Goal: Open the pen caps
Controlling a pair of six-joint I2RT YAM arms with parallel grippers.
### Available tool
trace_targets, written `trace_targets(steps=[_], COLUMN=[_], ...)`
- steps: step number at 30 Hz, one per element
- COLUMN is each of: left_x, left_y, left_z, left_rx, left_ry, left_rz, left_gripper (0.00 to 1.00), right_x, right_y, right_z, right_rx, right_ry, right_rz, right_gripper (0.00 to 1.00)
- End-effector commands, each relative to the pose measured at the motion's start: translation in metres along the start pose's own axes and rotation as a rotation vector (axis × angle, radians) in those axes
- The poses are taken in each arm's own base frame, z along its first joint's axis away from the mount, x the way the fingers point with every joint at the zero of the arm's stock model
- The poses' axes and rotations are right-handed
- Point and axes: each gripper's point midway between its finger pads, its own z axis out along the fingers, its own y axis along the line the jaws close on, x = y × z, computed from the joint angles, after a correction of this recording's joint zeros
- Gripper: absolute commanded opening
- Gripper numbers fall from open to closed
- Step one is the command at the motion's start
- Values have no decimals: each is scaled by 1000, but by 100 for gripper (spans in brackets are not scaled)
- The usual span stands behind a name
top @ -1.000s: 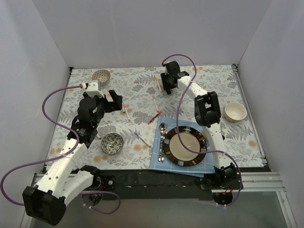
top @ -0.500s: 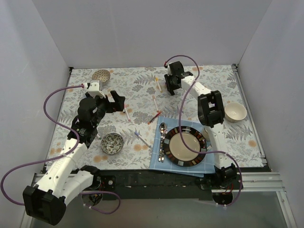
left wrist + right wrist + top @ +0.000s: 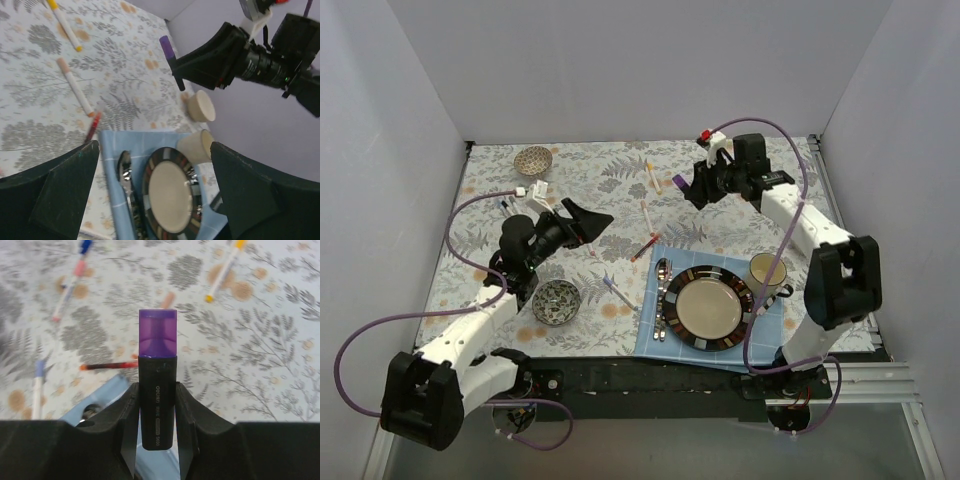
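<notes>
Purple-capped marker (image 3: 157, 375) in right claw (image 3: 157, 392), barrel lettering (image 3: 157, 425) visible only wrist-side

Small pale print runs along the dark marker (image 3: 157, 405), below its purple cap (image 3: 157, 333): "deli" nearest the cap, then what looks like "S600" toward six o'clock.

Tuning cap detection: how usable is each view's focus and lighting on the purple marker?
Right wrist: purple marker sharp, pens behind it blurred. Left wrist: marker small but clear, frame tilted. Top external: even light, soft shadows, marker tiny.
</notes>
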Motion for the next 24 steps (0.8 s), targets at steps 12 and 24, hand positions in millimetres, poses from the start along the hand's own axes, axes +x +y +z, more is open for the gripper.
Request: trace_targets(steps=[12, 24], left_x=[17, 51], left_y=[-60, -45], left_z=[72, 113], left_rx=[128, -113], left_ry=[-5, 6], left_rz=[-295, -284], left_gripper=[88, 67], right_x=[13, 21], right_y=[118, 124], right_z=[-58, -49], right_rx=[-544, -567], right_ry=[-173, -147], right_rz=[-120, -108], right_gripper=[1, 1])
